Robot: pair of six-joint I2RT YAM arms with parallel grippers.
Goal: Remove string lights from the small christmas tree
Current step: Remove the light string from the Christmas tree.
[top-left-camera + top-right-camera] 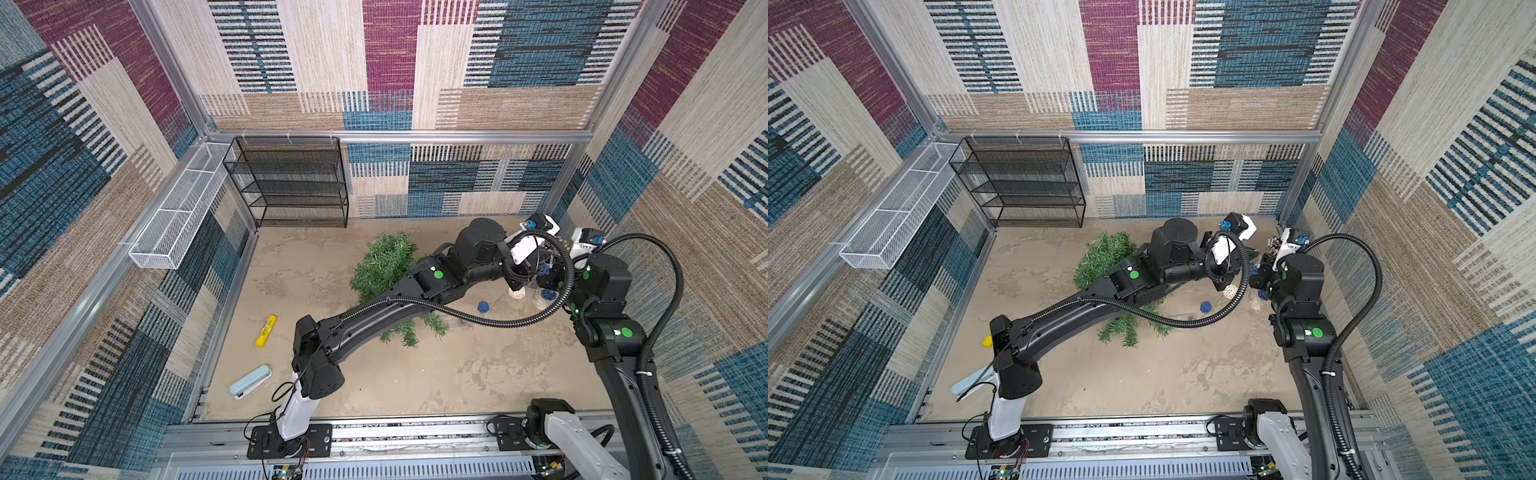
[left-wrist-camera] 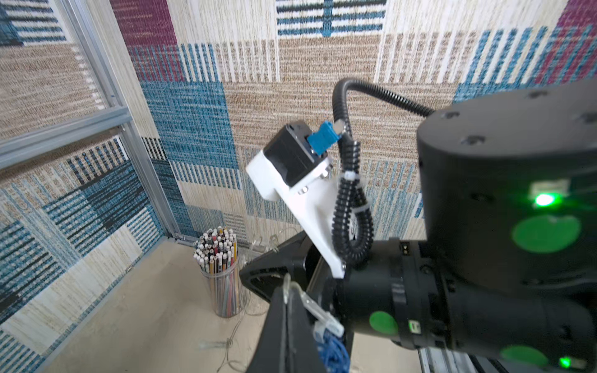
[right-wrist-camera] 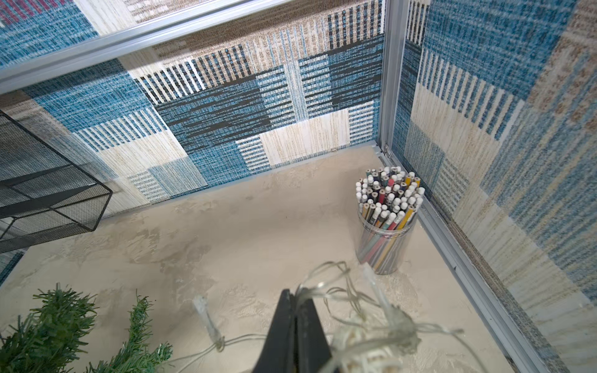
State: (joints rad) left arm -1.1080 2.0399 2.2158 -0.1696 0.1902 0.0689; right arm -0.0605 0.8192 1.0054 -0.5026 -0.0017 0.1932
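The small christmas tree lies on its side mid-table, partly under my left arm; its branches also show in the right wrist view. The string lights trail right of it: a blue ball and a cream ball rest on the table. My left gripper is shut on the pale wire, with a blue ball hanging beside it. Close by, my right gripper is shut on a bunch of wire loops, and a cream ball dangles next to it.
A clear cup of coloured sticks stands in the back right corner, near both grippers. A black mesh shelf and a white wire basket line the back left. A yellow tube and a pale blue stapler lie front left.
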